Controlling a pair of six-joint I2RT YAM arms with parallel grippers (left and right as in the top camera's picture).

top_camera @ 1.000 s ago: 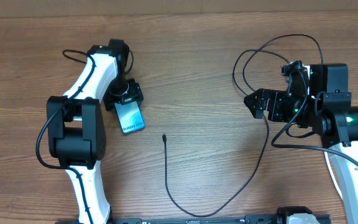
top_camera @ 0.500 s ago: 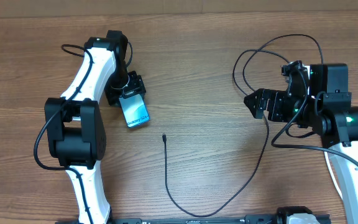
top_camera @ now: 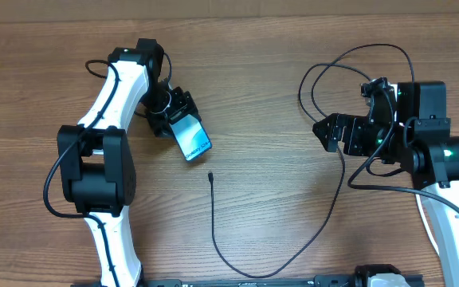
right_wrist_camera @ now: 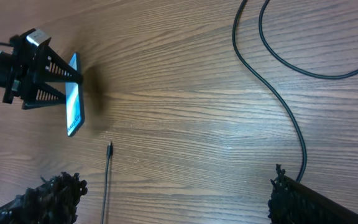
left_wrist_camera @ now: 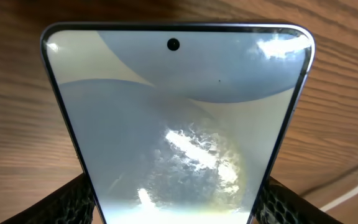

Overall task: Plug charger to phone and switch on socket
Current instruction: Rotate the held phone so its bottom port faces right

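Note:
My left gripper (top_camera: 175,118) is shut on the phone (top_camera: 192,137), holding it by its edges just above the table, with the light-blue screen up and the free end pointing down-right. In the left wrist view the phone (left_wrist_camera: 176,118) fills the frame between both fingers (left_wrist_camera: 70,202). The charger's small connector tip (top_camera: 210,176) lies on the wood just below the phone. Its black cable (top_camera: 293,255) curves down and right, then climbs past my open right gripper (top_camera: 323,131) into loops (top_camera: 357,56). The right wrist view shows the tip (right_wrist_camera: 109,148) and phone (right_wrist_camera: 73,106). The socket is out of view.
The table is brown wood (top_camera: 269,104). The charger cable loops (right_wrist_camera: 272,43) run behind and beside the right arm (top_camera: 445,159). The left arm's white links (top_camera: 110,96) stretch up the left side of the table.
The left gripper has swung the phone to the right and slightly up, turning its free end toward the connector tip. The right arm and the cable have not moved.

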